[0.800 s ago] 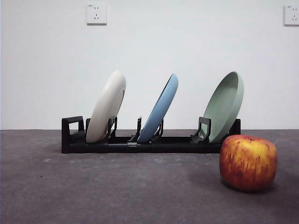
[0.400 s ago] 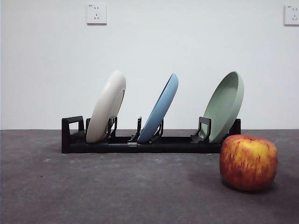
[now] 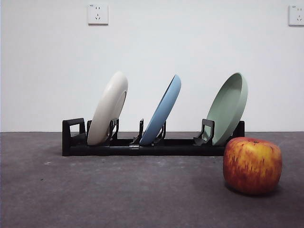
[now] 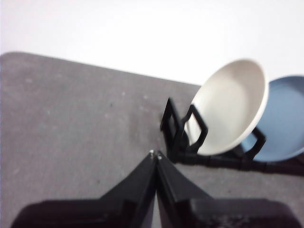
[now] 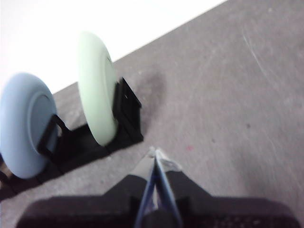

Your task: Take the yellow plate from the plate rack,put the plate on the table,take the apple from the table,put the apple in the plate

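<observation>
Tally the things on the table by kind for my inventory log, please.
Plates: 3 (yellow plate, blue plate, green plate)
Rack: 1
Apple: 1
Total: 5

even, soft light in front; washed-out and blurred wrist views

the front view is bright and evenly lit, sharp across the plate rack (image 3: pixel 142 145) and the apple (image 3: pixel 252 165). the apple casts a soft, faint shadow on the surface (image 3: pixel 118 190) to its left, and a thin dark one under its base. no glare shows on the wall.

the left wrist view is soft throughout; the wall behind is blown out to plain white, and the left tool (image 4: pixel 155 155) is dark, with little detail. the yellow plate (image 4: pixel 230 107) is mildly blurred.

the right wrist view is blurrier, the sage-green plate (image 5: pixel 96 88) overexposed and pale, the background white, the right tool (image 5: pixel 156 153) smeared at its tips.
</observation>
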